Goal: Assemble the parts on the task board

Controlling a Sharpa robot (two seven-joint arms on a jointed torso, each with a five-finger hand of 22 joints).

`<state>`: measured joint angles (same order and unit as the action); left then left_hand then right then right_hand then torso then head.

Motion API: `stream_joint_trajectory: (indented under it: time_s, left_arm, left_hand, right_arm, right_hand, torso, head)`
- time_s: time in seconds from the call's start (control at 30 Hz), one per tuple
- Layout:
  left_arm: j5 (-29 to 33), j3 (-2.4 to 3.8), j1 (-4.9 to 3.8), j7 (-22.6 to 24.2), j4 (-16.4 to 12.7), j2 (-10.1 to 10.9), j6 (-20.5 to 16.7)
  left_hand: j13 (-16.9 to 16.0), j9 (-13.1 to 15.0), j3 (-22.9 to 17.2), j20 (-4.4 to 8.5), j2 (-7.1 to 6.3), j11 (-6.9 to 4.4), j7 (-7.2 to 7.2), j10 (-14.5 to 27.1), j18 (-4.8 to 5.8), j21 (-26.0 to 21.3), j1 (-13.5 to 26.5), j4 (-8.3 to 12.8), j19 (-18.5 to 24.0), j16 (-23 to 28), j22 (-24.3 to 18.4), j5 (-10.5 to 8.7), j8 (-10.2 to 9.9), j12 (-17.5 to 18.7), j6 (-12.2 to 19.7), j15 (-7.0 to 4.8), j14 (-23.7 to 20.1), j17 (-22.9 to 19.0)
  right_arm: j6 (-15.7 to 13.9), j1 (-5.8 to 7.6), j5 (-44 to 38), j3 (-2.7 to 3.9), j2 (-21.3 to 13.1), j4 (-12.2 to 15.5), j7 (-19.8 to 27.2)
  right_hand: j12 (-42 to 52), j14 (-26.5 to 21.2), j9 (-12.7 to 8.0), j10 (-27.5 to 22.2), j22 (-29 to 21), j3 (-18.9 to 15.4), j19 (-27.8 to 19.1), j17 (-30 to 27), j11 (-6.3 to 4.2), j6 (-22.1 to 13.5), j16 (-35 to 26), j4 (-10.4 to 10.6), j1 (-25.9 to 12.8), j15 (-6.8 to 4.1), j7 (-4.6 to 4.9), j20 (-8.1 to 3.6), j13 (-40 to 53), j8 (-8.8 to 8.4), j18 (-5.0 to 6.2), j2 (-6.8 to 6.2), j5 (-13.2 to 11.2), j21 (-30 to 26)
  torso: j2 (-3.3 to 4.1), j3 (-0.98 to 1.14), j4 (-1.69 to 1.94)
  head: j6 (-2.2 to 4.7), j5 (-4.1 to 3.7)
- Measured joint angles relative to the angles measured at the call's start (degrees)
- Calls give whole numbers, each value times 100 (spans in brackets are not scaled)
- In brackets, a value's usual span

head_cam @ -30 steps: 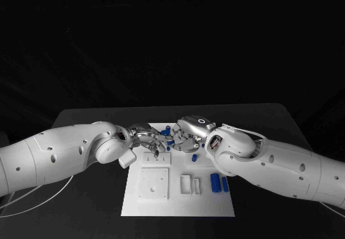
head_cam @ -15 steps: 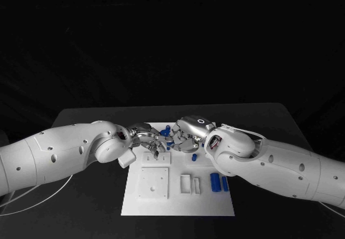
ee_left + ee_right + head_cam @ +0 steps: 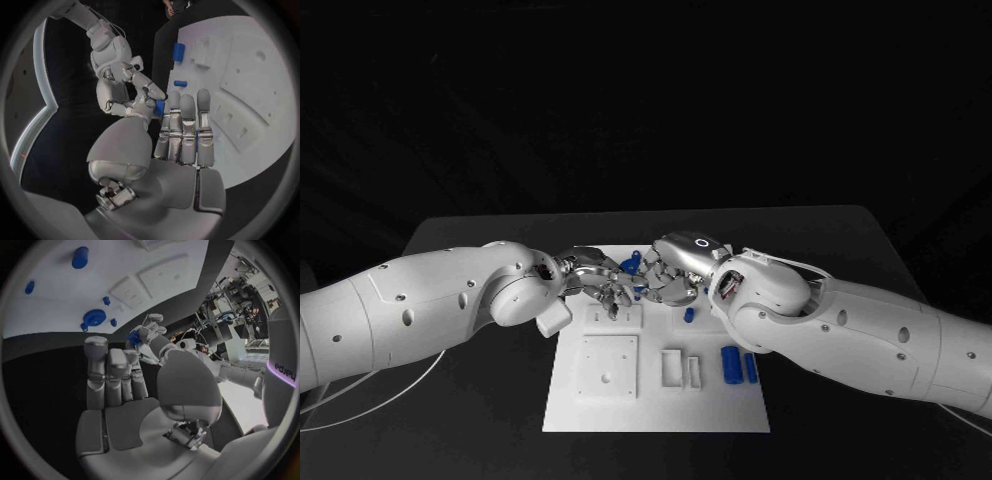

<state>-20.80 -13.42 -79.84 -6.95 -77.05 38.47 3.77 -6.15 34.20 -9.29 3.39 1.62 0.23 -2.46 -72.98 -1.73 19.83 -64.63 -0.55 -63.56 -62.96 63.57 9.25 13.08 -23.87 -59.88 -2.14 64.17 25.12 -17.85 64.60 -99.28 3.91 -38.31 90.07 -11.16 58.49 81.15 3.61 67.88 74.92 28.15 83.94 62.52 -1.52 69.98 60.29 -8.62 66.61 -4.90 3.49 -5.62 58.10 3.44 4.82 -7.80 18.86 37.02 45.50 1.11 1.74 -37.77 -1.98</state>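
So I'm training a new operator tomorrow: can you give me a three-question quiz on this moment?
1. True or false: both hands are over the far end of the task board.
2. The two long blue parts lie: A) near end, robot's right; B) far end, robot's left; C) off the board.
3. What colour is the table?

Key: 1 true; 2 A; 3 black.

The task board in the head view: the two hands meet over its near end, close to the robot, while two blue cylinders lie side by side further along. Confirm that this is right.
One thing is wrong. In the head view the left hand and right hand meet over the far end of the task board, away from the robot. The two blue cylinders do lie side by side, nearer the robot.
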Motion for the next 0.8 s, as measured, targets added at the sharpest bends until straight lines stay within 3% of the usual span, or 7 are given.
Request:
stream_joint_trajectory:
  time_s: [0.27,0.4,0.6,0.7,0.77,0.8]
  left_arm:
    - [-4,1,0,1,1,3,13]
    - [3,3,-1,19,-3,1,16]
    - [5,0,1,36,1,4,18]
    - [4,-2,3,48,1,6,18]
    - [1,-4,4,57,0,7,17]
    - [-3,-6,6,64,-1,8,15]
  left_hand:
    - [35,13,-267,0,204,0,-4,0,0,0,-204,267,0,0,0,220,-50,63,3,-20,-21,0]
    - [68,138,-525,30,285,-7,-42,-94,1,54,-286,437,30,-23,59,489,41,107,17,-20,-20,0]
    - [58,144,-573,72,312,-64,-60,-290,0,221,-272,391,72,-133,252,628,163,144,-4,-66,-15,44]
    - [-137,144,-573,92,374,-73,-59,-300,0,311,-210,391,92,-237,373,903,184,-7,-4,-92,-30,94]
    - [-335,396,-572,124,467,-98,-58,-276,1,402,-20,392,124,-354,491,1078,185,-167,-3,-113,-51,139]
    - [-402,670,-566,123,485,-118,-58,-256,0,429,84,398,124,-383,531,1139,193,-224,-3,-118,-56,142]
  right_arm:
    - [17,-4,1,0,9,-7,4]
    - [30,-10,2,0,18,-12,5]
    - [43,-12,3,3,29,-19,6]
    - [47,-13,4,4,35,-26,6]
    - [48,-14,4,6,39,-34,6]
    - [48,-14,4,8,39,-39,5]
  right_hand:
    - [0,0,1,0,0,-1,0,0,0,3,0,-1,-2,0,3,0,0,0,0,-18,23,0]
    - [0,0,3,0,0,3,0,-1,0,3,0,4,0,0,3,0,-1,0,0,-31,23,0]
    - [-6,0,4,0,0,9,0,-1,0,1,0,9,-1,0,5,0,-1,-1,0,-31,23,0]
    - [-22,0,3,0,-1,9,0,-7,0,-1,-40,9,-8,0,6,0,-5,-3,0,-39,23,0]
    - [-90,0,3,0,-1,-25,-21,-29,0,-2,-73,44,-8,0,7,-21,-42,-20,0,-39,23,-56]
    - [-112,0,3,0,-1,-40,-21,-40,0,-13,-88,59,-8,0,18,-21,-60,-20,-1,-39,23,-81]
  torso:
    - [-1,0,-3]
    - [-1,0,-3]
    - [-1,1,-3]
    - [-1,1,-3]
    - [-1,1,-3]
    - [-1,1,-3]
  head:
    - [2,-1]
    - [4,-1]
    - [6,-4]
    - [7,-11]
    - [8,-16]
    - [9,-18]
